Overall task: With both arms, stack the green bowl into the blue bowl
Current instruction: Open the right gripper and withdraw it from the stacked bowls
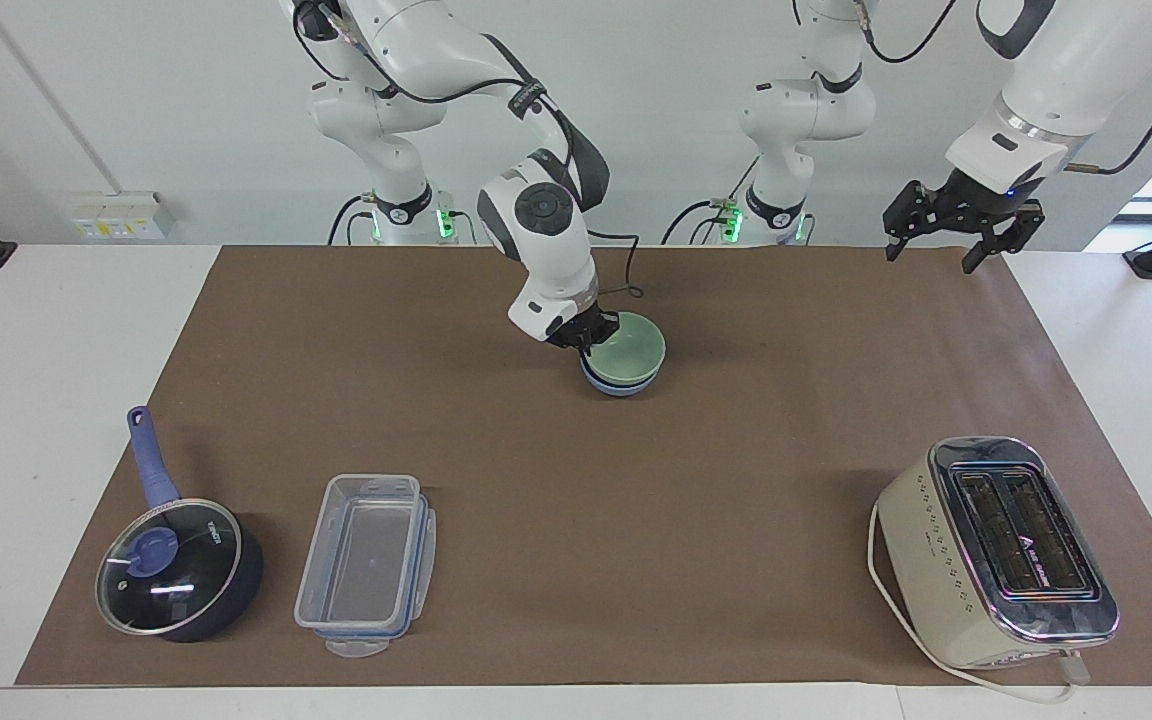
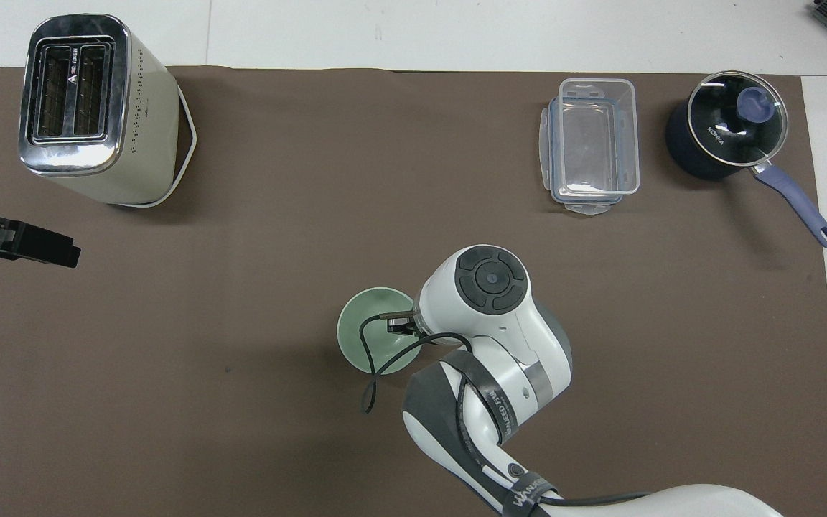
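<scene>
A: Right arm pose?
B: Comes from its base, elbow high, forearm angled down toward the table middle. Right gripper (image 1: 590,338) sits at the rim of the green bowl (image 1: 628,347), on the side toward the right arm's end.

A: Jaws?
B: Pinched nearly together on the green bowl's rim, one finger inside the bowl, one outside. Overhead, the wrist hides most of that; only a dark fingertip shows over the bowl's edge.

A: Where's the green bowl?
B: Nested in the blue bowl (image 1: 620,384), mid-table on the brown mat (image 1: 576,560), in the half nearer the robots. Only a blue band shows under the green one. From overhead the green bowl (image 2: 370,337) covers the blue completely.

A: Left arm?
B: Waiting. Raised, wrist bent down, left gripper (image 1: 940,246) in the air over the mat's side at the left arm's end, about midway along it. Jaws spread wide, nothing in them.

A: Other stuff?
B: Toaster (image 1: 996,550), clear container (image 1: 366,562), lidded saucepan (image 1: 176,565), all along the mat edge farthest from the robots.
</scene>
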### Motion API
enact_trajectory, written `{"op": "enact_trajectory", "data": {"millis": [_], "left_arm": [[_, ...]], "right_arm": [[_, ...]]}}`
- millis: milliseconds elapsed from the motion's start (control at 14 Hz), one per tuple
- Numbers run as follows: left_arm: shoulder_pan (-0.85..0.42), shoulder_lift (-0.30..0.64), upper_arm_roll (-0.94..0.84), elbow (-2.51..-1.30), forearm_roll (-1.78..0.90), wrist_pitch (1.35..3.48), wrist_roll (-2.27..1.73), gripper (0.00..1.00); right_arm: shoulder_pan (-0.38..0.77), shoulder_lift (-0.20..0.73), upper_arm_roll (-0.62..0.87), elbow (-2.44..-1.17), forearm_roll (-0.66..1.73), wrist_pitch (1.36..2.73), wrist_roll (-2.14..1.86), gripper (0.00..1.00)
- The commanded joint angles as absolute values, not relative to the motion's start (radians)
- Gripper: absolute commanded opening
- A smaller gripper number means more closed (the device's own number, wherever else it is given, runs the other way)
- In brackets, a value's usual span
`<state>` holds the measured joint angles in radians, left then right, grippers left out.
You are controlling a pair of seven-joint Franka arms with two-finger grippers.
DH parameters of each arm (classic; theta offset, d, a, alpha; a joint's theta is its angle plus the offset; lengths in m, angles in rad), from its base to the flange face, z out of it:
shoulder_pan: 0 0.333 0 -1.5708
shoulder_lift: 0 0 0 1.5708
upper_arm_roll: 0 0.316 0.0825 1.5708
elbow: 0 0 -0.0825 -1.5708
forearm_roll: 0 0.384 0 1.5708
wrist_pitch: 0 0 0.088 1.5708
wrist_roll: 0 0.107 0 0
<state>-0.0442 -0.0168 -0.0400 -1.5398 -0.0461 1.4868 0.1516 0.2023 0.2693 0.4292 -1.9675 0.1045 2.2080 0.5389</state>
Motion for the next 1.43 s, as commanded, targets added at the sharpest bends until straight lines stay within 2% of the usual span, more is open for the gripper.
{"op": "enact_trajectory", "data": {"millis": [0,71,143,214,286,786,1071,1357], "left_arm": [[-0.043,-0.043,-0.043,-1.574,-0.046,1.503,0.138,1.0],[-0.043,-0.044,-0.043,-1.574,-0.046,1.503,0.138,1.0],[-0.043,-0.044,-0.043,-1.574,-0.046,1.505,0.138,1.0],[-0.043,-0.043,-0.043,-1.574,-0.046,1.505,0.138,1.0],[-0.043,-0.044,-0.043,-1.574,-0.046,1.505,0.138,1.0],[-0.043,-0.043,-0.044,-1.572,-0.046,1.503,0.141,1.0],[-0.043,-0.043,-0.044,-1.569,-0.046,1.497,0.149,1.0],[-0.037,-0.04,-0.043,-1.566,-0.043,1.505,0.15,1.0]], "right_arm": [[0.196,0.271,0.434,-1.974,0.107,2.233,0.515,0.32],[0.198,0.272,0.434,-1.97,0.107,2.23,0.521,0.38],[0.199,0.272,0.434,-1.965,0.106,2.229,0.525,0.49],[0.198,0.267,0.434,-1.959,0.107,2.221,0.525,0.7],[0.198,0.259,0.433,-1.956,0.107,2.218,0.523,1.0],[0.109,0.124,0.422,-1.942,0.034,2.181,0.52,1.0],[-0.01,0.104,0.42,-1.811,-0.069,2.039,0.508,1.0],[-0.123,0.016,0.423,-1.758,-0.049,1.919,0.508,1.0]]}}
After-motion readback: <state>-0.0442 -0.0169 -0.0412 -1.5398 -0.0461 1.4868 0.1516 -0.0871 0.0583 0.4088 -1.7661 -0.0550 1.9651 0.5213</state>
